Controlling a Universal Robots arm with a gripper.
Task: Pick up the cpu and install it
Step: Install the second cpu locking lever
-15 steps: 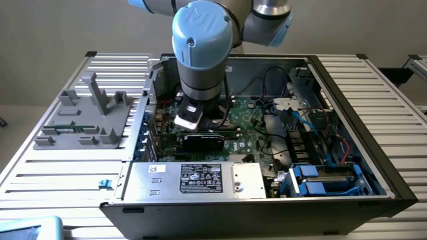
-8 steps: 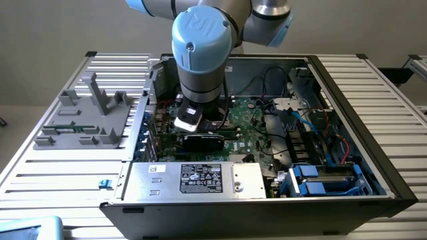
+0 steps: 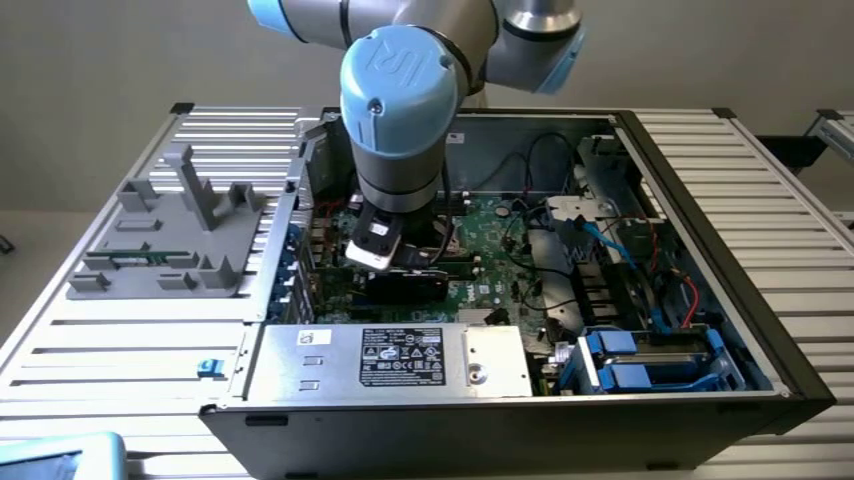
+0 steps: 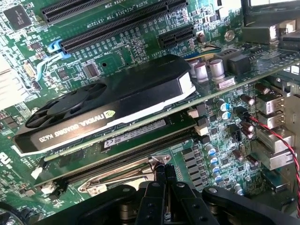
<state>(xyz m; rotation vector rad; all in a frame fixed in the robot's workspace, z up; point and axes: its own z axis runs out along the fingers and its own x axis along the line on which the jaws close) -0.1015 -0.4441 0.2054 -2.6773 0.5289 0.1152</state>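
Arm down inside the open computer case, fingers pressed together over the socket area.

From where I stand, the gripper (image 4: 161, 180) hangs low over the green motherboard (image 4: 117, 56), its fingers (image 4: 161, 174) closed tight with nothing visible between them, their tips at a silver metal socket frame (image 4: 123, 174). Just beside that frame lie a memory stick (image 4: 136, 133) and the black graphics card (image 4: 105, 110). I cannot make out the cpu itself. A grey fixture (image 3: 174, 235) stands on the table (image 3: 120, 345) at the exterior view's left of the case (image 3: 747, 330).
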